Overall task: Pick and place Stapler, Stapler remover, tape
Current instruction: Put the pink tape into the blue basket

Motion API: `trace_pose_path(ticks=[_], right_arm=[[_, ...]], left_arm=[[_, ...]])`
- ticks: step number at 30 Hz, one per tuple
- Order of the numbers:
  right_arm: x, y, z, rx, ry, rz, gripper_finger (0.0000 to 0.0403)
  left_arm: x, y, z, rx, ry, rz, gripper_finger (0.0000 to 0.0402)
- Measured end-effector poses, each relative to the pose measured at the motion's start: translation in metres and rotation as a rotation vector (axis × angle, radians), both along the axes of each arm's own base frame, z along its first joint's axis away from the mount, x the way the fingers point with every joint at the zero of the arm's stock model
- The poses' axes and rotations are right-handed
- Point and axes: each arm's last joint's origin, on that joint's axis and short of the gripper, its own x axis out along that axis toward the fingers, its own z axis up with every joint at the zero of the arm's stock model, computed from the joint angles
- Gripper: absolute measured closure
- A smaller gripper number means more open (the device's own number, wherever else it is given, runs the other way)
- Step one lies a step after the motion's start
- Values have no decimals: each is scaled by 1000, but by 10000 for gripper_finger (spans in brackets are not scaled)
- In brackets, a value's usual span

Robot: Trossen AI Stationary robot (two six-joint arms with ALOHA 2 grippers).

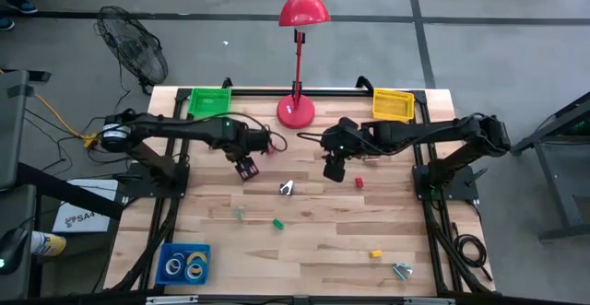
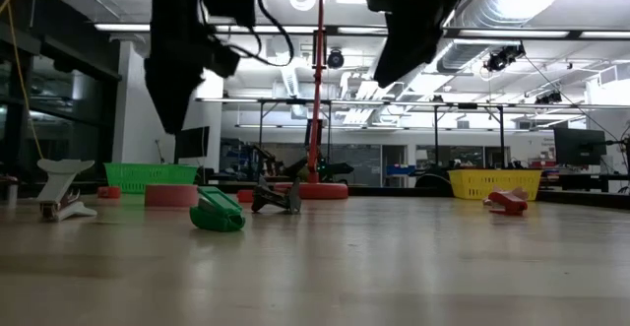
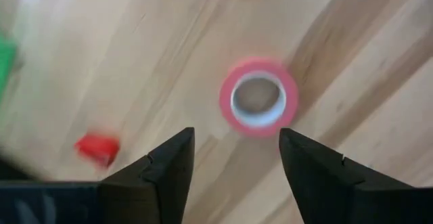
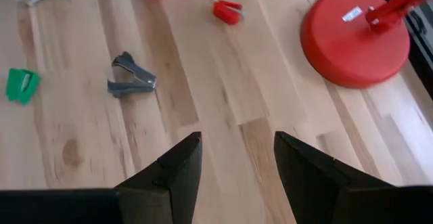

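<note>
A pink tape roll (image 3: 259, 97) with a pale core lies flat on the wooden table, also seen in the low view (image 2: 170, 195). My left gripper (image 3: 233, 132) hangs open above it, its fingers clear of the roll; from overhead it sits left of the table's middle (image 1: 247, 167). My right gripper (image 4: 237, 137) is open too, hovering over bare wood right of the middle (image 1: 334, 169). A dark staple remover (image 4: 130, 75) lies between the two grippers (image 1: 287, 187). More tape rolls sit in a blue tray (image 1: 184, 263) at the near left corner.
A red lamp base (image 1: 295, 111) stands at the far edge between a green basket (image 1: 209, 100) and a yellow basket (image 1: 393, 104). Small pieces lie scattered: red (image 1: 359, 182), green (image 1: 277, 223), yellow (image 1: 375, 253), grey (image 1: 402, 270). Another small red piece (image 3: 97, 147) lies near the pink roll.
</note>
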Motion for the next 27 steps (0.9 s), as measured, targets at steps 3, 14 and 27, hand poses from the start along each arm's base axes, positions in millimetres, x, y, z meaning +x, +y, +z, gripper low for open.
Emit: trace_pose_path(ticks=[3,14,27], right_arm=[[-1,-5,-1,9,5,-35,226],[-4,-21,-1,30,2,-117,226],[-5,-34,-1,38,-9,-184,226]], left_arm=[[0,14,-15,-27,-44,-5,193],[-15,37,-53,-139,-89,-7,193],[-26,33,-77,-169,-84,-25,193]])
